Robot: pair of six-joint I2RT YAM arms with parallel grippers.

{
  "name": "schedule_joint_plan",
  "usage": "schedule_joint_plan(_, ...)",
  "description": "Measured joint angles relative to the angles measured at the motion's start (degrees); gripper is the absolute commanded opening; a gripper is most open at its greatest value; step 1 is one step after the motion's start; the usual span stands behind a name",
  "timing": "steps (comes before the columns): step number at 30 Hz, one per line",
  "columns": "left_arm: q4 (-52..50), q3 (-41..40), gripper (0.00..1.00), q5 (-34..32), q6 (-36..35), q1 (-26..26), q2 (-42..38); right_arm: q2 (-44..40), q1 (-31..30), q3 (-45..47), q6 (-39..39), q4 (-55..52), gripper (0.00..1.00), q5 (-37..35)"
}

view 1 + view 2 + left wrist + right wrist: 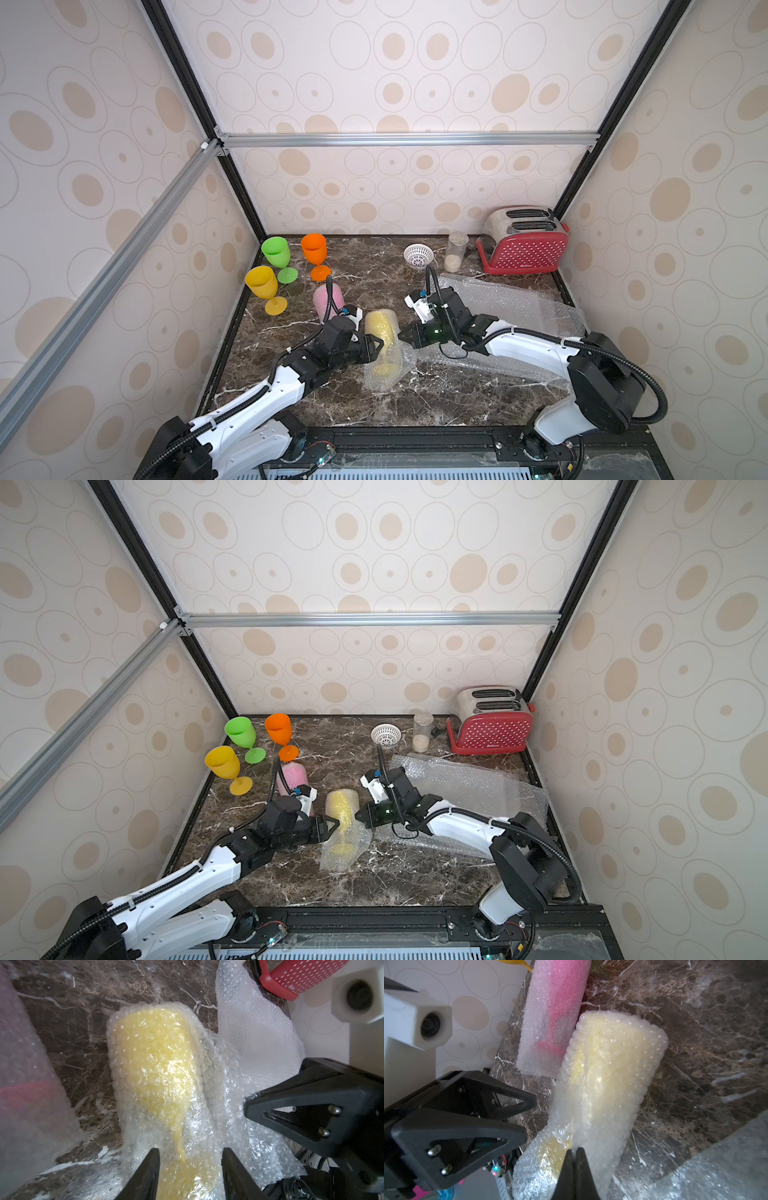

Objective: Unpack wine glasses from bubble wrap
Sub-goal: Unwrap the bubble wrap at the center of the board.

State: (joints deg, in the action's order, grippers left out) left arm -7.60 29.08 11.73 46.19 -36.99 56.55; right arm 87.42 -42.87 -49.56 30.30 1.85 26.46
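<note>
A yellow wine glass wrapped in bubble wrap (384, 336) (343, 812) lies on the marble top between both arms. My left gripper (376, 347) (190, 1150) is half open at its wrapped stem end. The right gripper (401, 334) (574, 1149) is shut on a loose flap of that bubble wrap (566, 1136). Behind my left wrist lies a pink glass in its wrap tube (328, 301) (554, 1012), partly hidden by the cable. Three bare glasses stand upright at the back left: green (276, 251), orange (314, 249) and yellow (262, 282).
Flat crinkled bubble wrap sheets (511, 303) lie under and behind my right arm. A red toaster (523, 245) stands in the back right corner. Next to it are a clear jar (456, 249) and a small white perforated bowl (418, 254). Walls close three sides.
</note>
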Motion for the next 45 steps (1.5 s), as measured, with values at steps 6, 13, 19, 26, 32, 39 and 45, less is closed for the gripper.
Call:
schedule_joint_plan(6, 2.29, -1.53, 0.55, 1.42, 0.42, 0.0, 1.2, -0.02, 0.0, 1.95, 1.68, 1.68, 0.0, 0.9)
schedule_joint_plan(13, 5.22, -1.73, 0.56, 2.34, 0.48, -0.52, 5.53, -0.09, 0.0, 2.45, 3.54, 4.55, 0.0, 2.29)
schedule_joint_plan(19, 7.04, -1.73, 0.55, 2.4, 0.48, -0.81, 8.46, -0.46, 0.0, 2.71, 5.05, 6.64, 0.0, 3.78)
schedule_joint_plan(26, 8.52, -1.73, 0.28, 2.78, 0.39, -0.96, 10.27, -1.97, -0.04, 3.41, 5.7, 7.58, 0.0, 4.7)
schedule_joint_plan(32, 8.9, -1.73, 0.04, 2.99, 0.24, -1.01, 11.32, -2.97, -0.04, 4.02, 5.33, 7.13, 0.0, 4.37)
schedule_joint_plan(39, 9.09, -1.86, 0.0, 2.95, 0.24, -0.98, 11.23, -5.84, 0.24, 6.12, 4.24, 5.25, 0.0, 2.56)
schedule_joint_plan(45, 8.68, -2.82, 0.0, 1.99, 0.26, -0.96, 9.05, -9.88, 2.16, 9.55, 3.67, 2.84, 0.0, 1.49)
